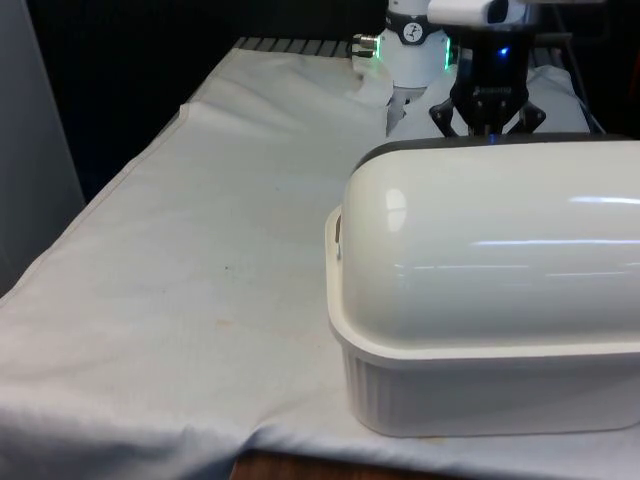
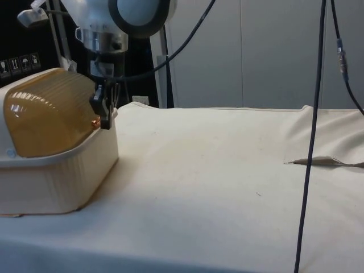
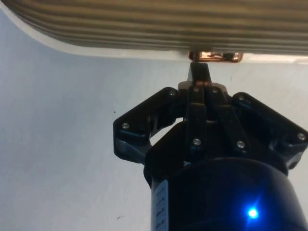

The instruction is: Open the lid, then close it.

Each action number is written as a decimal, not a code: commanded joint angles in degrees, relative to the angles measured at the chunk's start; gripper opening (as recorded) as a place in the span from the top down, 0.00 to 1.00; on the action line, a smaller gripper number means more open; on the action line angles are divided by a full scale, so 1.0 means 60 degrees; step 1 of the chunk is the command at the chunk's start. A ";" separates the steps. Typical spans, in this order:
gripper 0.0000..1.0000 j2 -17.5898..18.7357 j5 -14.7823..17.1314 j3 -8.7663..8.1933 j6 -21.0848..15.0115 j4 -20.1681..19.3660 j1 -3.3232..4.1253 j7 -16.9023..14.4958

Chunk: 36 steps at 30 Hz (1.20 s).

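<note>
white cloth (image 2: 227,170) on table | grey cabinets (image 2: 273,51), perhaps | black curtain (image 1: 150,60)

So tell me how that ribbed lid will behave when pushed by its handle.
The lid is ribbed and curved, so it probably rolls back along the base rather than lifting off. Its small copper handle looks smooth; a push could slip off. The broad base sits flat on the cloth, so tipping seems unlikely.

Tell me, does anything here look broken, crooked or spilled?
Nothing stands out. The bread box sits flat on the white cloth with its ribbed lid down and square. The pincer is at the lid's small copper handle. The cloth has a few wrinkles, nothing spilled.
</note>
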<state>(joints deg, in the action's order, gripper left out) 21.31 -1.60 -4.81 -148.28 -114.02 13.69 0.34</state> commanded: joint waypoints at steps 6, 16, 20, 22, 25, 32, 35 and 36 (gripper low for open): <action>1.00 0.0010 -0.0057 -0.0019 0.0258 0.0029 0.0019 -0.0038; 1.00 0.0029 -0.0019 0.0000 0.0296 0.0057 0.0010 -0.0095; 1.00 0.0038 -0.0010 0.0000 0.0296 0.0067 0.0000 -0.0105; 1.00 0.0010 -0.0010 0.0000 0.0286 0.0038 0.0010 -0.0086; 1.00 0.0057 -0.0010 0.0000 0.0277 0.0105 0.0000 -0.0105; 1.00 0.0124 -0.0019 0.0000 0.0229 0.0210 0.0019 -0.0076; 1.00 0.0162 -0.0019 0.0000 0.0210 0.0277 0.0029 -0.0067; 1.00 0.0181 -0.0010 0.0000 0.0210 0.0286 0.0029 -0.0067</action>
<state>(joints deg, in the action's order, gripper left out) 22.06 -1.66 -4.81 -146.68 -112.59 13.81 -0.17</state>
